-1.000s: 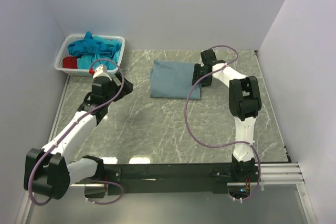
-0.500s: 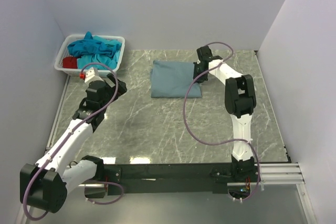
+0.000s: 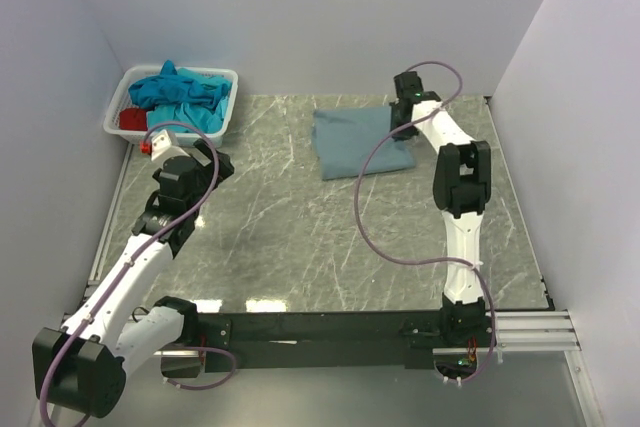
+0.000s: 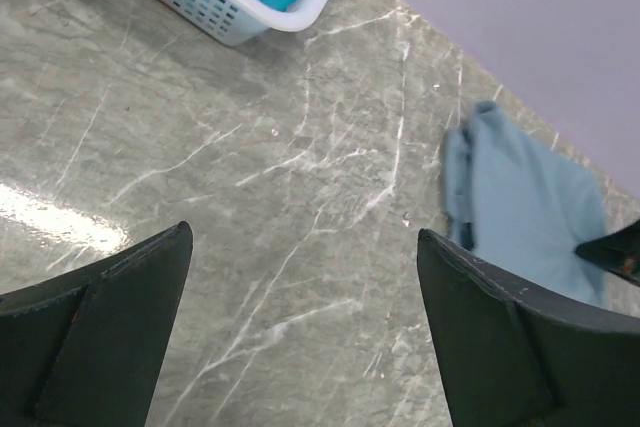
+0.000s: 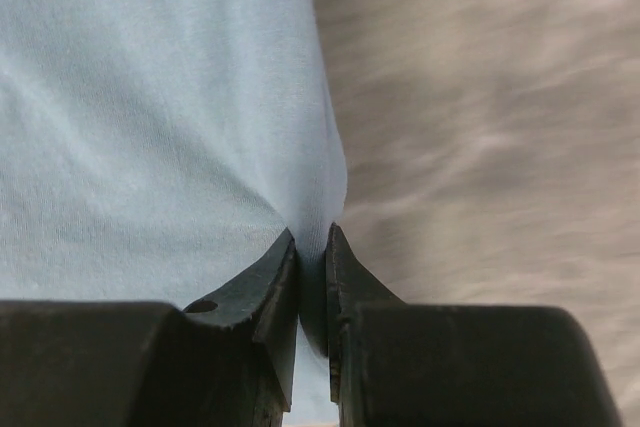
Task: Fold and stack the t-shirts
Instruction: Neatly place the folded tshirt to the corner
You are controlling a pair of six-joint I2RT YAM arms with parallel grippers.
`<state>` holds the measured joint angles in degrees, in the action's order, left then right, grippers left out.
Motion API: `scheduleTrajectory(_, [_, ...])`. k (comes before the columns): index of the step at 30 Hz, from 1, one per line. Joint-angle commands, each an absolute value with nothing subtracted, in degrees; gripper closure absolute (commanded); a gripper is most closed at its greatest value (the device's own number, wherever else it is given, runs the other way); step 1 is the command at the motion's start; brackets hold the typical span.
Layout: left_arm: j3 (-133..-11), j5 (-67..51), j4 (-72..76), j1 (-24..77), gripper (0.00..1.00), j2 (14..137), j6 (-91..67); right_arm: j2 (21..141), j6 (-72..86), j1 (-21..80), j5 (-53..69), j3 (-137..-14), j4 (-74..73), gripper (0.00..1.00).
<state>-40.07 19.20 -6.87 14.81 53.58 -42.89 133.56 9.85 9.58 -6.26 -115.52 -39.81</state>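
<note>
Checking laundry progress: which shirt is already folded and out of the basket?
The grey-blue t-shirt, lying folded flat, with the right gripper pinching its edge. The turquoise shirt and the red shirt lie crumpled in the white basket.

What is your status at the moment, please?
Right jaws shut on grey-blue t-shirt edge. Left jaws open, empty. Basket far left, not in the way.
</note>
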Motion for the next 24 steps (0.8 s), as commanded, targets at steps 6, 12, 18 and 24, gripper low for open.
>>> scheduleTrajectory(6, [-42.19, 19.25, -5.10, 14.68, 0.00, 55.46, -41.22, 138.42, 1.59, 0.71, -11.95, -123.83, -35.16, 1.00])
scheduleTrajectory(12, [-44.03, 20.57, -5.45, 14.50, 0.01, 57.39, -41.66, 142.03, 5.71, -5.79, -9.58, -133.50, -38.58, 1.00])
scheduleTrajectory(18, [-45.61, 20.74, -5.54, 14.41, 0.01, 60.46, -41.57, 138.78, -3.15, -7.64, -14.94, -129.37, -30.24, 1.00])
scheduleTrajectory(24, [-47.90, 18.72, -5.97, 14.33, 0.01, 64.59, -41.66, 141.94, -10.28, -8.17, -17.13, -131.65, -25.14, 1.00])
